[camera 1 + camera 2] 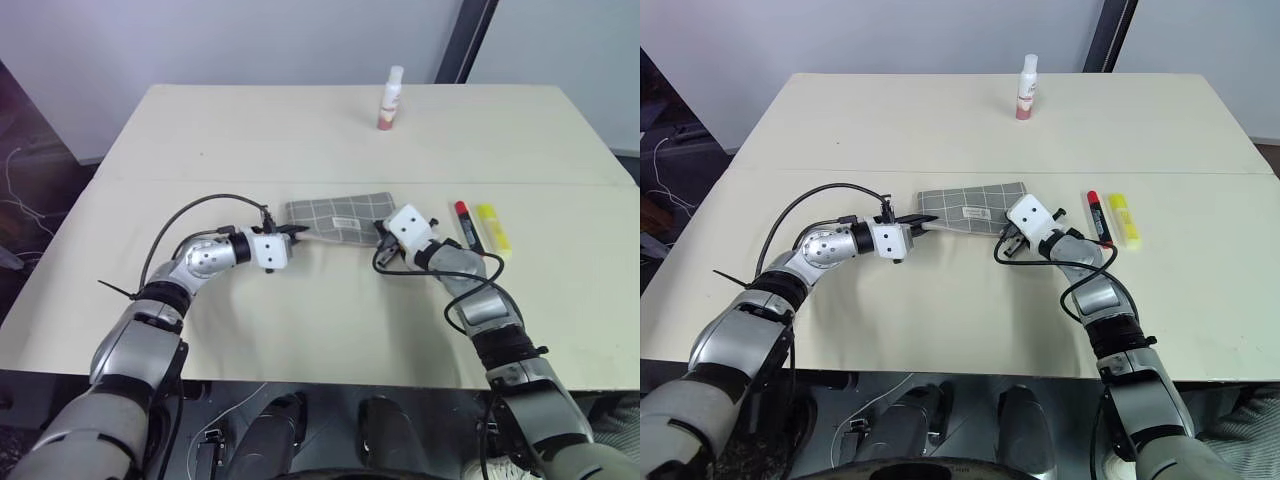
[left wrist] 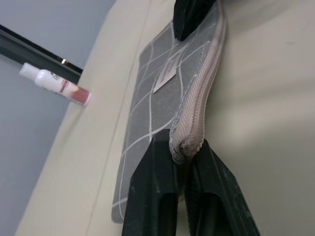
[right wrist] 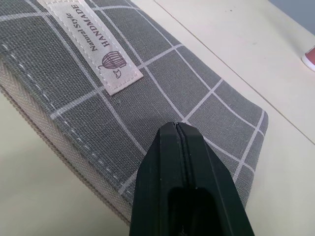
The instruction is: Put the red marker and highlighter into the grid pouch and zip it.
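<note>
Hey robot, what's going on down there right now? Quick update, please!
Left pincer shut on grid pouch end. Right pincer shut, at pouch's other end. Red marker and highlighter on table, beside pouch, not in. Nothing in the way.

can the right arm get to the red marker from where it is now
Probably yes. The red marker lies on bare table just beside the right gripper, with the highlighter on its far side. Nothing sits between them, but the shut fingers are at the grid pouch.
</note>
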Tool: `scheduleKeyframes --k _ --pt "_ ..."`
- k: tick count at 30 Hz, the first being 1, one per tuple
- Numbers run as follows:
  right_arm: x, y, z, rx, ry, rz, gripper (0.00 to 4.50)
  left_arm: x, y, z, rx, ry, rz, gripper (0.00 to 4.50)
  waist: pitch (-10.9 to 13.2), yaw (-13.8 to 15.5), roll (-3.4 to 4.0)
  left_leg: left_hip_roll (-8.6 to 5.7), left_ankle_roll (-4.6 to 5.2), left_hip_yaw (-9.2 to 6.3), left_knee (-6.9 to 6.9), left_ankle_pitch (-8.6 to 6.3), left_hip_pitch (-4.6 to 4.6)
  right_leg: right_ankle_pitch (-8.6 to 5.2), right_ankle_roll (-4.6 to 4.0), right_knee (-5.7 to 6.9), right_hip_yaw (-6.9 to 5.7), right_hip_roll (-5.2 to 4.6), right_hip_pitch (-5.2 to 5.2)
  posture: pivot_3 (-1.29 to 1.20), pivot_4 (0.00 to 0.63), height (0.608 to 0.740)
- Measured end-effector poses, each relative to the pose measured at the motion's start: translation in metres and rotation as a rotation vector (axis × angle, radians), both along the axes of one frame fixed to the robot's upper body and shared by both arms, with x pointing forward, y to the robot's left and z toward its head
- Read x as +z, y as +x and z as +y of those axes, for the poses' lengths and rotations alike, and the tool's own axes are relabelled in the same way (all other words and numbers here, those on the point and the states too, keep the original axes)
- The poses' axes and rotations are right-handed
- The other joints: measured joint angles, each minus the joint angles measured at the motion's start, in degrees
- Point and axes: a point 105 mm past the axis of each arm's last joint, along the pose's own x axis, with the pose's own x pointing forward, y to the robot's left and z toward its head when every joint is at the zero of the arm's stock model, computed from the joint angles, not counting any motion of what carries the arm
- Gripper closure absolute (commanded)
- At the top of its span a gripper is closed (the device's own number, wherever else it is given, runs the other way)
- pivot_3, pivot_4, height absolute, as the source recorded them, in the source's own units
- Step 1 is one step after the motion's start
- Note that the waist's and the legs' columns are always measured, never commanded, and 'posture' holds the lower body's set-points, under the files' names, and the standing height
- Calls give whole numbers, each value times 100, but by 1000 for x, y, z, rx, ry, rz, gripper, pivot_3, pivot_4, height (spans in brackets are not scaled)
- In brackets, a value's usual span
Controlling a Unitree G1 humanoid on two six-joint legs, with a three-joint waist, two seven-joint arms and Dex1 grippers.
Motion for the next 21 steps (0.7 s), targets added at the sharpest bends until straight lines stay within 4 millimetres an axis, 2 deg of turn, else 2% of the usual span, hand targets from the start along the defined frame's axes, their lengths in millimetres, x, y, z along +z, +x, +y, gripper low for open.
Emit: scheduleKeyframes --k 3,7,10,11,15,21 --pt "6 -5 4 19 70 1 3694 -1 -1 2 2 -23 32 4500 0 -2 0 1 0 0 -2 0 -1 0 0 0 1 0 -2 0 150 740" --pt "25 -17 6 33 183 0 1765 -1 -4 0 -16 -32 45 4500 0 11 0 1 0 -1 -1 0 -6 0 0 0 3 0 -7 0 150 740" --pt "37 -32 -8 21 180 -5 214 -1 -6 1 -7 -45 47 4500 0 37 0 0 1 -2 -1 -1 -10 0 0 -2 3 0 -9 0 150 740" --pt "36 -37 -14 11 160 8 96 -1 -6 1 -3 -52 46 4500 0 37 0 0 1 -2 -1 -1 -11 0 0 -2 3 -1 -10 0 150 740" --pt "20 -57 -33 -34 100 113 96 -2 -8 7 26 -73 37 4500 0 25 0 4 1 -2 -2 -1 -11 0 -1 -2 3 0 -13 0 150 740" --pt "3 -61 -48 -181 93 198 96 -3 -12 6 40 -95 28 4500 0 32 0 4 0 -1 1 -1 -10 5 -8 -2 9 2 -16 0 150 740"
